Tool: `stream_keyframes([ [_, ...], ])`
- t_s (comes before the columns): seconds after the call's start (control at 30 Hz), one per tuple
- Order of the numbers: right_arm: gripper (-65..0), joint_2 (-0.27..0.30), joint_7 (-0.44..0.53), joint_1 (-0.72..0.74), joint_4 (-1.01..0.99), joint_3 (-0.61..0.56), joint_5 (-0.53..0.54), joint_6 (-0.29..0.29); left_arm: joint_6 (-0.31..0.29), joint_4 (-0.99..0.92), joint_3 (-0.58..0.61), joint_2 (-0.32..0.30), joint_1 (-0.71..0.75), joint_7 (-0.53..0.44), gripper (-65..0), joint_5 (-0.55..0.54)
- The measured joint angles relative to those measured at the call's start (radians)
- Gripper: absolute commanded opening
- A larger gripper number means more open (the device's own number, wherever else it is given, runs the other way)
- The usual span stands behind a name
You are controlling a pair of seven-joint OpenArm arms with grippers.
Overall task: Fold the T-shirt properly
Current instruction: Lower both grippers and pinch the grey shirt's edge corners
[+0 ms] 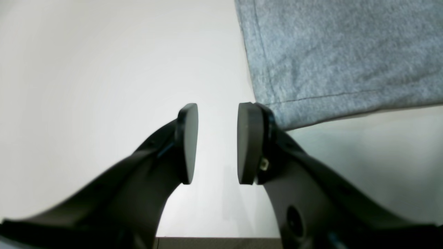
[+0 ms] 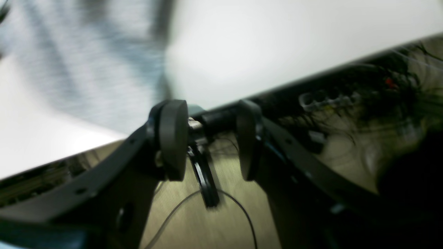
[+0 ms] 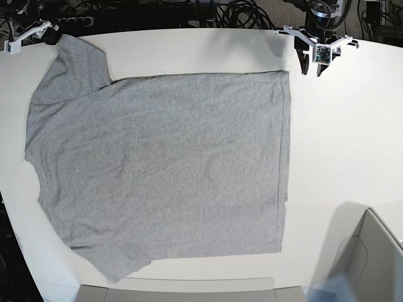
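- The T-shirt (image 3: pixel 164 170) lies flat and plain side up on the white counter (image 3: pixel 352 145). Its long axis runs across the base view, with the hem toward that view's right and the sleeves toward its left.
- The left gripper (image 3: pixel 318 58) hovers near the counter's far edge, just beside the hem's far corner. In the left wrist view, that corner of the T-shirt (image 1: pixel 332 58) sits just behind and to the right of the left gripper (image 1: pixel 217 143).
- Its jaws stand moderately apart with only bare counter between them, holding nothing.
- The right gripper (image 3: pixel 28 33) is at the counter's far corner on the base view's left, near the far sleeve. In the right wrist view the right gripper (image 2: pixel 209 140) has its jaws apart and empty, over the counter's edge, with blurred grey cloth up and to the left.
- Judgement: each arm is nearer one far corner, so the coming grasp probably turns on the left jaws shifting sideways onto the hem corner, while the right jaws must come inward onto the sleeve or shoulder.
- Nothing is folded yet.
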Motion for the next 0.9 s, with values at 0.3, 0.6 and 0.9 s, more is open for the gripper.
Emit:
stream_keyframes([
  [0.3, -41.1, -0.043, 0.0, -0.074, 0.185, 0.118, 0.102, 0.005, 0.0, 0.0, 0.0, 0.002, -0.003, 0.0, -44.8, 0.0],
  [0.6, -41.1, -0.036, -0.009, 0.049, 0.087, 0.108, -0.005, 0.005, 0.0, 0.0, 0.0, 0.002, -0.003, 0.0, -44.8, 0.0],
  [0.9, -41.1, -0.037, -0.092, 0.15, -0.005, 0.038, -0.08, 0.005, 0.0, 0.0, 0.0, 0.0, -0.003, 0.0, -44.8, 0.0],
])
